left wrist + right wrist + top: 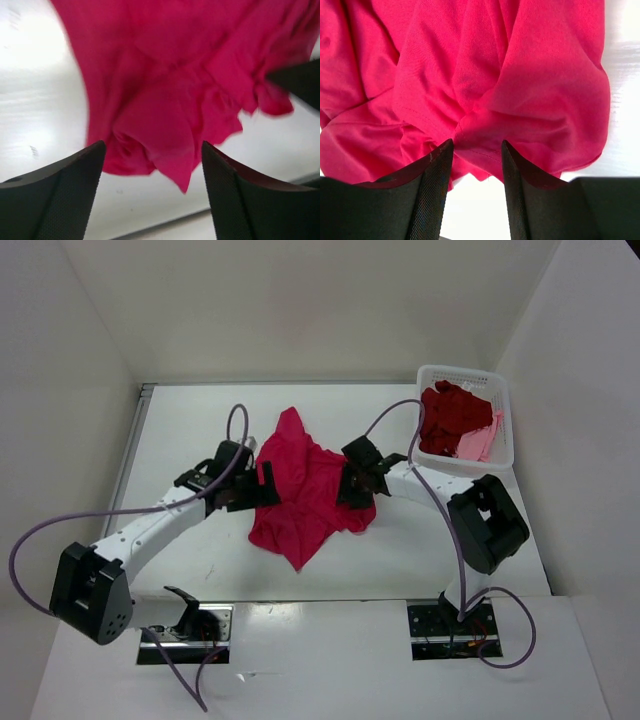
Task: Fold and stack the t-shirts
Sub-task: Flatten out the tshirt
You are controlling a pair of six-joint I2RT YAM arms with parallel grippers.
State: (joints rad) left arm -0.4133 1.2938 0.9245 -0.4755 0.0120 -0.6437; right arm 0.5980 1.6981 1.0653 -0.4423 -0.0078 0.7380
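We've got the crimson-magenta t-shirt (305, 490) lying rumpled on the white counter (200, 430), right between the two grippers. The left gripper (262, 485) sits at the shirt's left edge. Through its wrist camera we see its fingers standing wide apart, with a crumpled hem just ahead of the tips and nothing pinched. The right gripper (352, 485) is down at the opposite edge. Its fingers are apart too, with a bunched fold of cloth just at the tips and bare counter showing in the gap lower down, so we see no clamp on the fabric. Beyond the right gripper and off to its right, well apart from it, the white basket (465, 371) stands at the far corner of the counter. In it we spot the darker red t-shirt (452, 415) heaped up, and the light pink t-shirt (478, 443) tucked in beside it on the near-right side.
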